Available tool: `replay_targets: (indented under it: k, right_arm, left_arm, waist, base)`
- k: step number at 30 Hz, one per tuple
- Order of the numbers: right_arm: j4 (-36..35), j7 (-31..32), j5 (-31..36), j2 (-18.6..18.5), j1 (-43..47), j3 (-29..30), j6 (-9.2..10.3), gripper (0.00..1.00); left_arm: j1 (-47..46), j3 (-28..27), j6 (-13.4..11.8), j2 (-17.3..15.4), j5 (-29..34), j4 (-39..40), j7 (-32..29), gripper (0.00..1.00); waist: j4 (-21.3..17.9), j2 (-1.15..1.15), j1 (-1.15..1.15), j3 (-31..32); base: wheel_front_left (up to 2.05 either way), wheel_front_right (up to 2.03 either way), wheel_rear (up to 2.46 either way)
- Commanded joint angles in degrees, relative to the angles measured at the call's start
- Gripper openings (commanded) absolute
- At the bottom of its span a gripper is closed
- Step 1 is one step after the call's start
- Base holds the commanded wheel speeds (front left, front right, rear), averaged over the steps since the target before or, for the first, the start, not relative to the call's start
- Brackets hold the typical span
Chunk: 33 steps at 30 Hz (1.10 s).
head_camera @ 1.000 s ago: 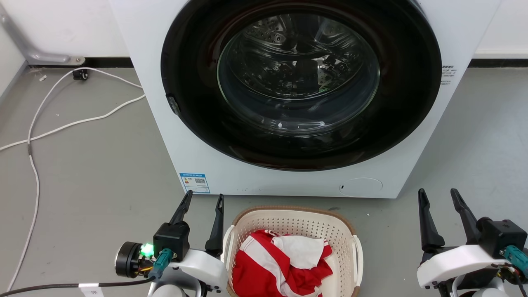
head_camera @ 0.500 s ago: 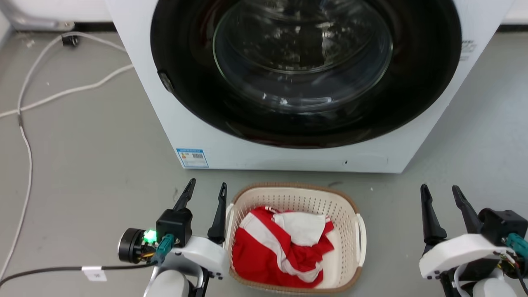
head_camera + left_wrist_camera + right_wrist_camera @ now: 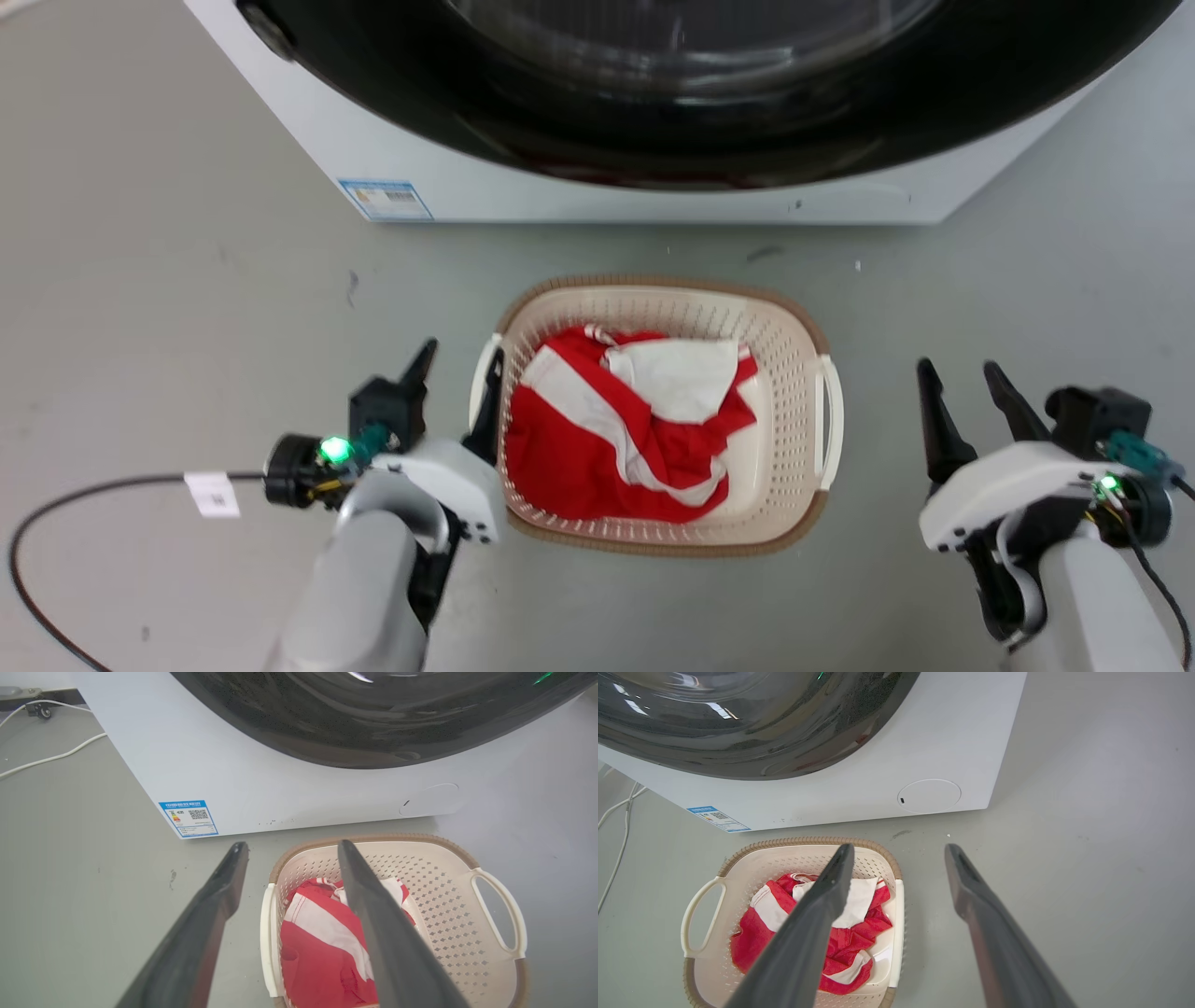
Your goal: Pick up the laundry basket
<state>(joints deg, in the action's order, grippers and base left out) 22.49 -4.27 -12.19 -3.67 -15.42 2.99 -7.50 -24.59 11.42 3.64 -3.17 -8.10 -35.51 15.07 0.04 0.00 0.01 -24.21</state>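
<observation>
Your left gripper has its two fingers spread apart and holds nothing. From the head view its inner finger lies right against the left handle of the laundry basket, while the outer finger stands over bare floor. In the left wrist view the gripper frames that handle between its fingers. You cannot tell from these views whether either finger touches it.

Your right gripper is also spread and empty. It sits over the floor, well apart from the basket's right handle. In the right wrist view one finger crosses in front of the basket and the other points along open floor.

The basket stands on the floor between your two arms, just in front of the washing machine and not touching it. A crumpled red-and-white cloth lies inside, toward the left wall. A blue label sits at the machine's lower left corner. A dark cable with a white tag loops across the floor from your left wrist.
</observation>
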Motion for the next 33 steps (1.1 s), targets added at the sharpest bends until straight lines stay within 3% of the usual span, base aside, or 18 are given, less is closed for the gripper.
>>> replay_targets:
  k: [1,11,18,33]
  right_arm:
    - [1.77,-0.23,-1.03,-0.13,-2.91,-1.02,0.02,1.00]
    - [12.68,-0.04,-4.44,-1.24,-13.60,-6.97,0.02,1.00]
    - [21.51,1.74,-7.90,-1.46,-21.40,-12.62,0.02,1.00]
    - [38.47,4.66,-15.60,-0.25,-36.37,-21.77,0.02,1.00]
  left_arm:
    - [-3.31,-0.50,0.65,-0.94,-0.66,-2.14,-0.16,1.00]
    - [-15.00,0.19,3.31,-3.23,-3.87,-14.11,-5.22,1.00]
    - [-21.82,2.47,3.79,-4.88,-7.03,-22.19,-10.83,1.00]
    - [-31.03,11.48,3.79,-8.44,-20.35,-27.68,-24.69,1.00]
  waist:
    - [-1.65,0.00,-0.01,-6.36]
    - [-3.25,0.00,-0.01,-16.19]
    - [-3.95,0.00,-0.01,-21.96]
    - [-4.39,0.00,-0.01,-28.11]
  base:
    - [0.00,0.00,0.00]
    - [0.00,0.00,0.00]
    - [0.00,0.00,0.00]
    - [0.00,0.00,0.00]
